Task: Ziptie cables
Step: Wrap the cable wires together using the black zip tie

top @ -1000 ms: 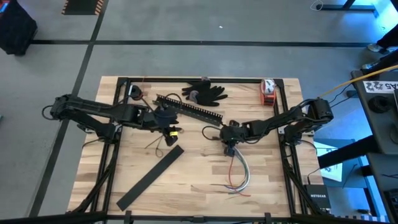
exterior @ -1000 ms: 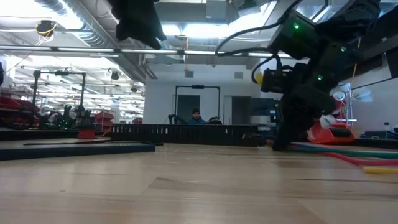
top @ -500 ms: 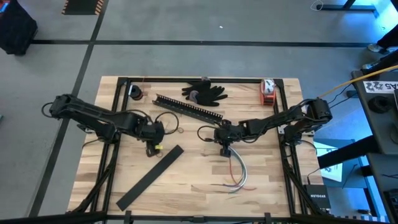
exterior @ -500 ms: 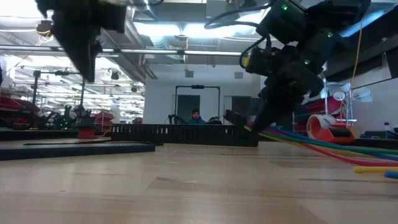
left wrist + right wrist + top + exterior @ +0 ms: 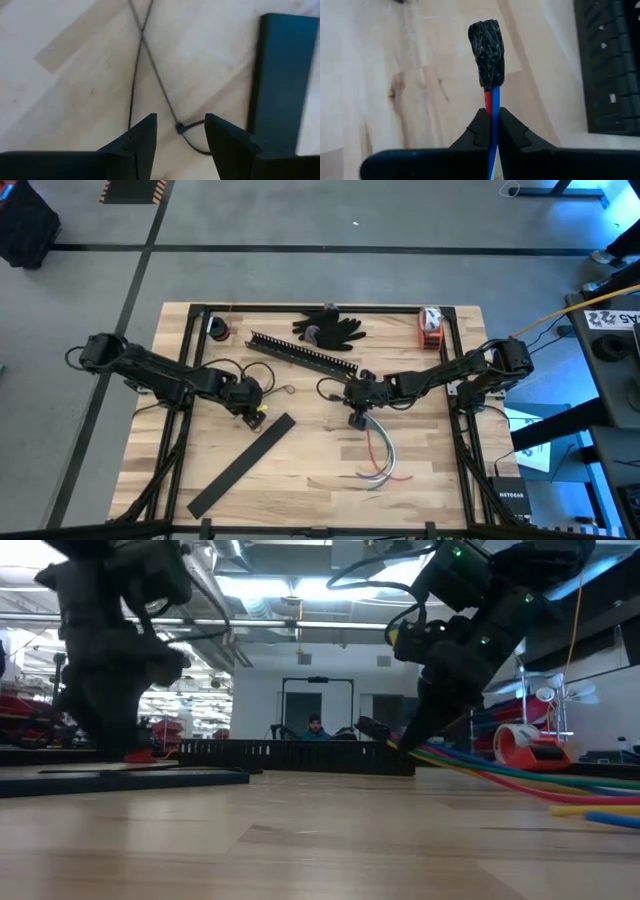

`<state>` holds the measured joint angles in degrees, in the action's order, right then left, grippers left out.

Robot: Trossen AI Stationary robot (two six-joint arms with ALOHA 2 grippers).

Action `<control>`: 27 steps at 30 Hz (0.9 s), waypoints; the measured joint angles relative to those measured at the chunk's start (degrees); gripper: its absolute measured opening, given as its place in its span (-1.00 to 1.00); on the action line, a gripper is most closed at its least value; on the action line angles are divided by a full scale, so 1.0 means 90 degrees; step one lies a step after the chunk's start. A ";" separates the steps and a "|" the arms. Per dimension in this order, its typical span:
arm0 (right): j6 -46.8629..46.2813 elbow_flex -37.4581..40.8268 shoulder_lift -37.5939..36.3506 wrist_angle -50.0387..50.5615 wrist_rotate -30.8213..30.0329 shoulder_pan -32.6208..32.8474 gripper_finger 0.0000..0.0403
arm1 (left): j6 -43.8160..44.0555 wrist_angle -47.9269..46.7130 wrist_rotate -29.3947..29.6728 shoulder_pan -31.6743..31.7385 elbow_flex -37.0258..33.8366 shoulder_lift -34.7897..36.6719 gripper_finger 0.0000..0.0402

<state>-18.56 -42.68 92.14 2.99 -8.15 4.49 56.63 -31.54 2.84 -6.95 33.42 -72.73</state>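
The cables (image 5: 380, 455) are a bundle of thin coloured wires right of the table's middle, with one end wrapped in black tape (image 5: 487, 45). My right gripper (image 5: 357, 413) is shut on them just behind that tape. The ziptie (image 5: 157, 80) is a thin dark strip lying on the wood, crossed by a second thin dark strand. Its small head (image 5: 179, 128) lies between the fingertips of my left gripper (image 5: 180, 137). That gripper is open, points down just above the table left of the middle (image 5: 252, 408), and touches nothing. My right gripper pinches the cables between its two fingers just behind the taped end (image 5: 491, 107). The fingers slant down from the table's right side and lie across the wires. The taped end is lifted off the wood, and the wires slope down (image 5: 500, 772) to free ends lying on the table (image 5: 385, 478).
A flat black strip (image 5: 240, 465) lies close beside my left gripper on its near side. A long black comb-slotted bar (image 5: 300, 355) lies behind both grippers. A black glove (image 5: 330, 328) and a red and white roll (image 5: 430, 328) sit along the far edge.
My left gripper has come down close to the table, moving toward its left and near edges, and has rolled about its own axis. My right gripper has risen a little and shifted toward the table's left, lifting the cables' taped end while their free ends stay down.
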 joint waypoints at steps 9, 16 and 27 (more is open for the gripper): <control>-0.0149 0.0000 -0.0002 -0.0022 -0.0035 0.0000 -0.95 | 0.0337 0.0999 0.0079 0.0016 -0.0647 -0.0018 -0.21; -0.0094 0.0000 -0.0005 -0.0016 0.0018 0.0000 -0.95 | 0.0475 0.1337 0.0354 0.0011 -0.0796 -0.0148 -0.37; 0.0505 0.0000 -0.0005 -0.0017 0.0005 0.0000 -0.95 | 0.0294 0.1631 0.0702 0.0003 -0.0813 -0.0377 -0.99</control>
<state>-14.01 -42.68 92.09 2.83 -8.10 4.49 59.28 -16.87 9.15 -6.92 26.10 -76.12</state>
